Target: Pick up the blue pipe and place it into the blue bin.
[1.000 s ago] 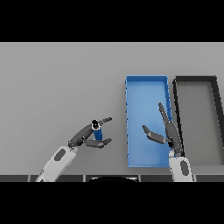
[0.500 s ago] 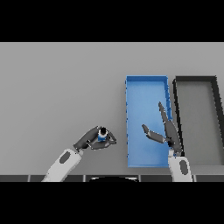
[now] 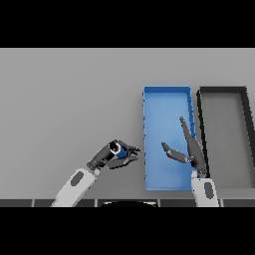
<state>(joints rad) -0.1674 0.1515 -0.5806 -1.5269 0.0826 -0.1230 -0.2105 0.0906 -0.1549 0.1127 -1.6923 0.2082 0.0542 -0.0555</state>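
No readable text, label, brand, number or sign anywhere in view.
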